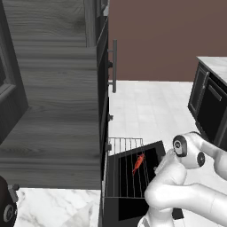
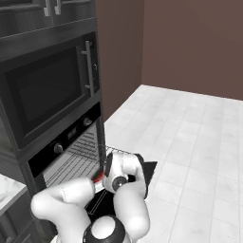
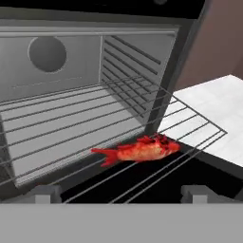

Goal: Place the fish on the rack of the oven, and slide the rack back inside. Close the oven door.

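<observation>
So the fish (image 3: 137,150) is lying flat on the rack (image 3: 95,128), out near the front part that sticks past the oven (image 3: 71,61) opening, above the dropped-open oven door (image 1: 150,153). The rack is pulled out, its back half in the cavity. My gripper (image 3: 121,193) is spread wide and holding nothing; both fingertips (image 3: 45,192) sit low and apart, just in front of the fish without touching it. From the left base camera the fish (image 1: 138,162) is a little red streak on the wires (image 1: 126,170), tilted diagonally. Light tile floor (image 2: 190,137) off to the side.
</observation>
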You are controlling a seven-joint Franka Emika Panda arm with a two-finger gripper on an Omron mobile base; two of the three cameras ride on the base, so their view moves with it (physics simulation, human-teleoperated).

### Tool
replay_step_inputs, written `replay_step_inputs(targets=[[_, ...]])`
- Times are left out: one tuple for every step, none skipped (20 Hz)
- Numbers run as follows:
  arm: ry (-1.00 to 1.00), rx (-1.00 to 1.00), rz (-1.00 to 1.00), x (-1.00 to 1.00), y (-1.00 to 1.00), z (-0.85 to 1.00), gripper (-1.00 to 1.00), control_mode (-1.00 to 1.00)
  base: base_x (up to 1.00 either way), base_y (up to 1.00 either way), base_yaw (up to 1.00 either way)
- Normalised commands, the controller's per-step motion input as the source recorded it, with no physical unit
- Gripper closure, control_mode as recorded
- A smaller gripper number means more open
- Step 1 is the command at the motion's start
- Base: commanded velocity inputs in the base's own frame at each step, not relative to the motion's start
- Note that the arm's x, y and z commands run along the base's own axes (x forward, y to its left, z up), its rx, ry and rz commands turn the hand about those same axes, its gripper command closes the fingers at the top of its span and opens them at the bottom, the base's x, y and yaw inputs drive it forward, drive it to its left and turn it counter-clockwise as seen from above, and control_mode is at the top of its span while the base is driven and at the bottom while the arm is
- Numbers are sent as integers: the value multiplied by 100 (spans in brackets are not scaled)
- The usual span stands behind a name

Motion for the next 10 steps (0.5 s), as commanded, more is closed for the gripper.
replay_step_inputs(targets=[[0,-12,61,23,-10,5,-100,-100,0,0,0],[1,-13,59,24,-10,10,-100,-100,0,0,0],[3,-15,57,23,-7,9,-100,-100,0,0,0],[5,-16,55,24,-3,4,-100,-100,0,0,0],[5,-16,52,24,0,0,-100,-100,0,0,0],[2,-15,50,21,0,0,-100,-100,0,0,0],[0,-16,45,14,-1,0,-100,-100,0,0,0],[0,-19,37,2,-3,0,-100,-100,0,0,0],[0,-19,31,0,-18,0,-100,-100,0,0,0],[0,-18,27,0,-29,0,-100,-100,0,0,0]])
